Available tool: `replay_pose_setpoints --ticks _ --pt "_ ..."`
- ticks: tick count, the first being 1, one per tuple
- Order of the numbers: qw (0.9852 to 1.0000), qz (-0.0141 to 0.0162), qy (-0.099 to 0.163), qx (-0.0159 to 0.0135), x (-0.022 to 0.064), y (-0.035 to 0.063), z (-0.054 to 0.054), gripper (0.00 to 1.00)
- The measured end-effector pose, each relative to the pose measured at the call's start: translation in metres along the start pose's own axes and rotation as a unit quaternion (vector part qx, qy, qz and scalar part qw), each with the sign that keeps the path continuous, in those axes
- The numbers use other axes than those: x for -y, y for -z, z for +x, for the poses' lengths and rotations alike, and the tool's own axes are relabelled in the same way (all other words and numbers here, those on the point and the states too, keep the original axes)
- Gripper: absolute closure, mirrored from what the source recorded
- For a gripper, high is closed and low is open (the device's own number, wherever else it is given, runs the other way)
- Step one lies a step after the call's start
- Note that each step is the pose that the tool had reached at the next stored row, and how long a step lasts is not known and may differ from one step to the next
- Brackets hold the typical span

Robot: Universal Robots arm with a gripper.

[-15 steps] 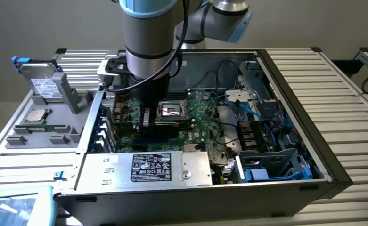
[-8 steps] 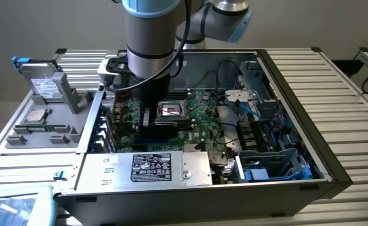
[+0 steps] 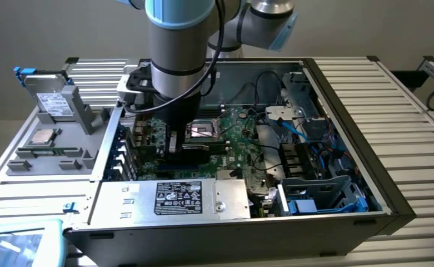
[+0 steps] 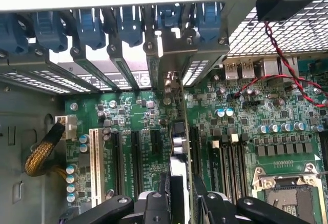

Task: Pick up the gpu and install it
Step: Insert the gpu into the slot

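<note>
The hand (image 4: pixel 179 185) is observed low inside the open case (image 3: pixel 350 89), which is set on a ribbed surface (image 3: pixel 402 117). Its fingers (image 4: pixel 163 188) are closed at a moderate width on the gpu (image 4: pixel 177 142), one on each face. The gpu is held upright, edge-on, directly above the motherboard (image 4: pixel 133 116), between black slots (image 4: pixel 136 157) and in line with the rear bracket openings under the blue latches (image 4: pixel 92 29). Whether its lower edge is seated in a slot cannot be told. A white slot (image 4: pixel 95 162) is noted on one side, the CPU socket (image 4: pixel 287 193) on the other. A labelled power supply (image 3: pixel 176 197) is seen at the case's near edge in the exterior view.
</note>
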State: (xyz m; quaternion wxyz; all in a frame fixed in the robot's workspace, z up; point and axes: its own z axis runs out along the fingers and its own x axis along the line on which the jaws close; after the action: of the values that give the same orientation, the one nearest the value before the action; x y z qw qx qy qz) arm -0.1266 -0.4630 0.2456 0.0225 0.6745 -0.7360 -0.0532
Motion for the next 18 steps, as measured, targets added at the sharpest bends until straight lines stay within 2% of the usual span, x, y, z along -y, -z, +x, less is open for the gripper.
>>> replay_pose_setpoints --ticks 2,3,6,15,18 --pt "1.0 0.0001 0.0 0.0003 0.0 0.0011 0.0 0.72" --pt "1.0 0.0006 0.0 0.0014 -0.0001 0.0037 -0.001 0.72" --pt "1.0 -0.0001 0.0 0.0004 -0.0013 0.0139 -0.001 0.72" --pt "1.0 -0.0005 0.0 -0.0004 -0.0012 0.0144 0.002 0.72" --pt "1.0 -0.0016 0.0 -0.0005 0.0002 0.0147 0.004 0.72"
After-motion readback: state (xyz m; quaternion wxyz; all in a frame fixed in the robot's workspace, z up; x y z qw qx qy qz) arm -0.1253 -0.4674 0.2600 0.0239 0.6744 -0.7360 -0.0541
